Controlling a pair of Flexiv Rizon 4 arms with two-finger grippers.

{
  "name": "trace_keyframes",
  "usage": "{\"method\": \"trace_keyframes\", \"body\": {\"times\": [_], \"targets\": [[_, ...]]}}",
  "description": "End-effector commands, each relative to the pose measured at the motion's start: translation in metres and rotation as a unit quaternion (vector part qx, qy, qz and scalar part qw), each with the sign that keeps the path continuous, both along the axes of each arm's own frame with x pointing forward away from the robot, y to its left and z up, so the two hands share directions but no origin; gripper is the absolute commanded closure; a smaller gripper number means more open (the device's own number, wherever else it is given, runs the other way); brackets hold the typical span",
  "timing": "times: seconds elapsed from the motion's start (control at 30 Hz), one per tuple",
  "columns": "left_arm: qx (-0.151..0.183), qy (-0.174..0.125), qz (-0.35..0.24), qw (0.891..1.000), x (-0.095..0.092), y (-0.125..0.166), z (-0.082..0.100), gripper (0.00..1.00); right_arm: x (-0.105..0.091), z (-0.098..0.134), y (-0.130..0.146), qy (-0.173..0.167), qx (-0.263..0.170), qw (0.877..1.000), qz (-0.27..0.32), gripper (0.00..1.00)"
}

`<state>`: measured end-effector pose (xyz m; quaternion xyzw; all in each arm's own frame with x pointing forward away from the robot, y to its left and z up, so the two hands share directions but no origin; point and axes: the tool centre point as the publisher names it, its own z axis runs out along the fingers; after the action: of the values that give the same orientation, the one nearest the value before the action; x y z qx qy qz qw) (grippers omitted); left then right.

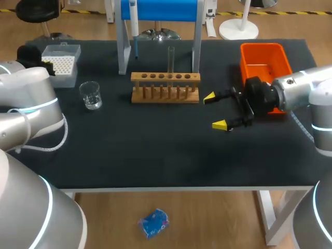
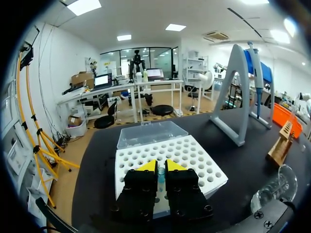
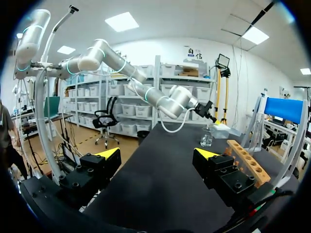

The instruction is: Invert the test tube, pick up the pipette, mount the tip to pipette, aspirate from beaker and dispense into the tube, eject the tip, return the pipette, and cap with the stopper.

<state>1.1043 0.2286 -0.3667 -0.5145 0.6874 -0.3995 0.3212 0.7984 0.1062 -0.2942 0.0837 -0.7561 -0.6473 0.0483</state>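
One view at a time. From the head view, found the right gripper (image 1: 215, 110) over the black desk (image 1: 155, 155), just right of the wooden rack (image 1: 165, 89), jaws spread wide on nothing. Saw the test tube (image 1: 170, 59) standing upright in the rack. Noted the orange bin (image 1: 264, 57) behind that gripper, the glass beaker (image 1: 91, 96) left of the rack, the tip box (image 1: 62, 65) near the far left corner, and the pipette (image 1: 134, 23) hanging on the blue-topped stand (image 1: 158, 10) behind the rack.

From the left wrist view, found the left gripper (image 2: 158, 166) right over the tip box (image 2: 194, 155), its clear lid (image 2: 150, 133) folded back ahead. Caught a small bluish piece (image 2: 161, 174) in the narrow gap between the yellow tips; could not tell whether the jaws pinched it or merely hung above it. Saw the beaker (image 2: 274, 187) beside the gripper, and the pipette (image 2: 257, 68) on its stand (image 2: 238, 97) farther off.

From the right wrist view, found the right gripper (image 3: 156, 154) with jaws far apart and nothing between them. Saw the rack (image 3: 248, 162) ahead to one side, the beaker (image 3: 207, 138) beyond it, and the left arm (image 3: 146, 92) past that.
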Motion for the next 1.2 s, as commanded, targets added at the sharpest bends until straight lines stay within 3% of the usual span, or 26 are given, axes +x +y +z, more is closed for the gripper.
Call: {"method": "trace_keyframes", "body": {"times": [0.03,0.67,1.2], "targets": [[0.001,0.002,0.000,1.000,0.002,0.000,-0.003,1.00,-0.001,0.000,0.000,-0.001,0.000,1.000,-0.001,0.00],[0.005,-0.003,-0.002,1.000,0.000,-0.003,0.003,1.00,-0.001,0.000,0.000,-0.001,0.000,1.000,-0.001,0.00],[0.015,-0.012,-0.001,1.000,-0.005,-0.002,0.027,1.00,-0.001,0.000,0.000,-0.001,0.000,1.000,-0.001,0.00]]}}
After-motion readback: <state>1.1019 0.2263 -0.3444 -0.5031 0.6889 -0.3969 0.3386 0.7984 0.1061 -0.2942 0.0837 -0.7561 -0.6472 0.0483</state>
